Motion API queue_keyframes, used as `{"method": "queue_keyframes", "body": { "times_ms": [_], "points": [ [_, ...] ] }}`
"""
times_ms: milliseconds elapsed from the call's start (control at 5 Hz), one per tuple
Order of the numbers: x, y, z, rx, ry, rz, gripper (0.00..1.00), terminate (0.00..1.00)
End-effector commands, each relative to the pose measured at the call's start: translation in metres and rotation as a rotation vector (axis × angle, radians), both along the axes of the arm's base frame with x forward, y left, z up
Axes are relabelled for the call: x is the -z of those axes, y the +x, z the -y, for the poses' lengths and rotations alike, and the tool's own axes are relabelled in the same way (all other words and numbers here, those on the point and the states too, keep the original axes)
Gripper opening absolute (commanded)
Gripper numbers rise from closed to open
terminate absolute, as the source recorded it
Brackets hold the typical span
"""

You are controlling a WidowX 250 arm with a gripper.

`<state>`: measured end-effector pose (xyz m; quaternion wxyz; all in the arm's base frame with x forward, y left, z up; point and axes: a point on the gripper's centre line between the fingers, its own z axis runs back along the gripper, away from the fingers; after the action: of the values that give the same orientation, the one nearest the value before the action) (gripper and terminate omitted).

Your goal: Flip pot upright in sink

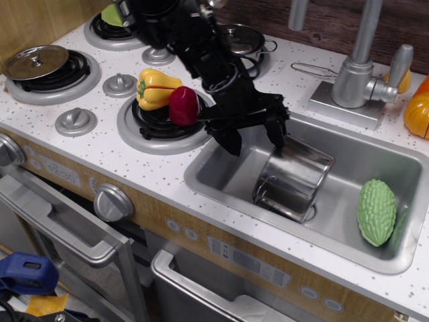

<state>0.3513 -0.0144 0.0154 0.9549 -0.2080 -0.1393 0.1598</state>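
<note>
The shiny steel pot [293, 181] lies tilted on its side in the grey metal sink [208, 176], its base toward the right and its open mouth toward the sink's left side. My black gripper [256, 137] hangs open at the sink's back left corner, just left of the pot. One finger [276, 131] is close to or touching the pot's upper left edge; the other finger [230, 139] is over the basin, left of the pot. Nothing is held.
A green bumpy gourd [377, 211] lies at the sink's right end. A yellow pepper [154, 88] and a red vegetable [184, 105] sit on the near burner. A lidded steel pot [242, 40], a lid [35, 62], a faucet [358, 64] and orange pumpkins [417, 111] stand around.
</note>
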Motion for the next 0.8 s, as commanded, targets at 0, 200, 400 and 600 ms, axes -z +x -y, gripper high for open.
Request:
{"method": "queue_keyframes", "body": {
  "times_ms": [0,200,400,600],
  "points": [
    [-0.003,0.009,0.011,-0.02,-0.055,0.079,1.0,0.0],
    [0.001,0.017,0.026,-0.035,-0.08,0.079,1.0,0.0],
    [0.01,0.016,0.036,-0.045,-0.104,0.085,1.0,0.0],
    [0.017,0.015,0.045,-0.077,-0.122,0.099,0.0,0.0]
  ]
}}
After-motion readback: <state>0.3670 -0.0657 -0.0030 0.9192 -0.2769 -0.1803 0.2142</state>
